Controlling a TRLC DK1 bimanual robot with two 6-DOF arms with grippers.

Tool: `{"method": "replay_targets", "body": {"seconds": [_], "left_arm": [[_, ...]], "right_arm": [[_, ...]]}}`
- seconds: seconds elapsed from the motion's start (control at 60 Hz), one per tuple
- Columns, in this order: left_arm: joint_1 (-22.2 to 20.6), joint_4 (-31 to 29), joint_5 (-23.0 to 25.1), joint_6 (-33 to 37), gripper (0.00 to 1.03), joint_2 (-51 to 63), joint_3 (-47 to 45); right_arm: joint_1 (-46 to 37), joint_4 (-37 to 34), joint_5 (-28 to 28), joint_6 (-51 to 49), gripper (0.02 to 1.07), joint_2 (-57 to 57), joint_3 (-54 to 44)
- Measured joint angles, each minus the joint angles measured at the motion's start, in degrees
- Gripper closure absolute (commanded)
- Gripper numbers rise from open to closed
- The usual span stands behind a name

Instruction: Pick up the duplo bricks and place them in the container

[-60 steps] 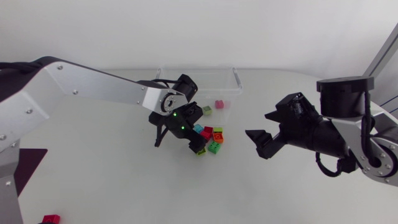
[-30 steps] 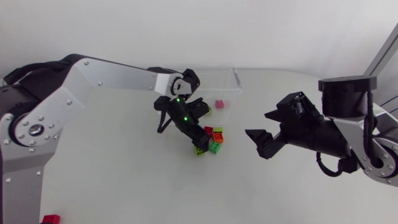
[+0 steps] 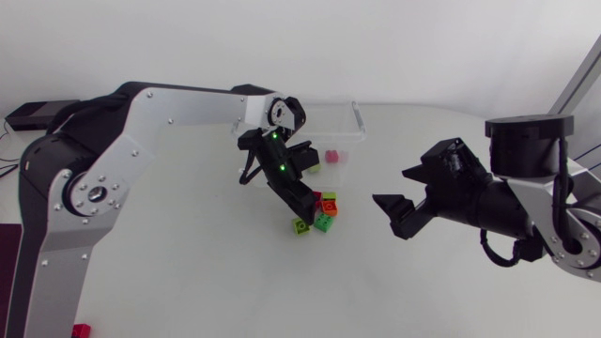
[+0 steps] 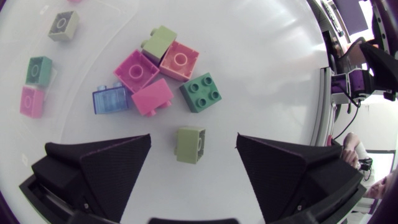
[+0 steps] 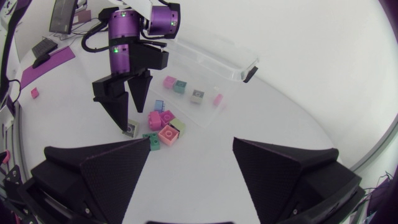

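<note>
Duplo bricks [image 3: 317,208]: a small loose heap on the worktop [image 3: 188,272], just in front of the clear container [image 3: 349,120], with a few more already lying inside it. One yellow-green brick [image 4: 189,144] lying by itself, just beside the heap on the side away from the container.

Judged light, stiff and hard: moulded plastic with smooth, rather slippery walls, not fragile, with no give under pressure. Best taken across two opposite flat walls, low on the body and squarely, not over the studs, to avoid twisting or squirting out. In the heap, neighbours touching one another, so likely to be nudged by a finger going in between. The lone brick probably the easier pick, with bare worktop on both of its sides.

Left hand [image 3: 302,205]: spread wide, holding nothing. Poised over the yellow-green brick, with that brick midway between the two fingers [image 4: 106,165] and touching neither. Seen from the right wrist view, fingertips low and right beside that brick; contact with the worktop not to be told.

Right hand [image 3: 392,188]: likewise wide open and empty, held above the worktop, well apart from the heap on its right side, fingers pointing toward the bricks.
</note>
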Motion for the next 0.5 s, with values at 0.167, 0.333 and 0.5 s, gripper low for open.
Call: {"method": "replay_targets", "body": {"seconds": [0.167, 0.333, 0.5], "left_arm": [[0.0, -0.48, 0.11, 0.74, 0.12, 0.0, -0.04], [0.0, 1.03, 0.37, 1.22, 0.13, -0.52, -1.79], [-0.07, 1.7, 0.76, 1.25, 0.13, -1.97, -4.55]], "right_arm": [[-0.11, -0.09, -0.59, 0.0, 0.11, -0.04, 0.0], [-0.11, -0.11, -0.81, 0.0, 0.11, -0.07, 0.0], [-0.11, -0.11, -0.85, 0.0, 0.11, -0.11, -0.2]]}}
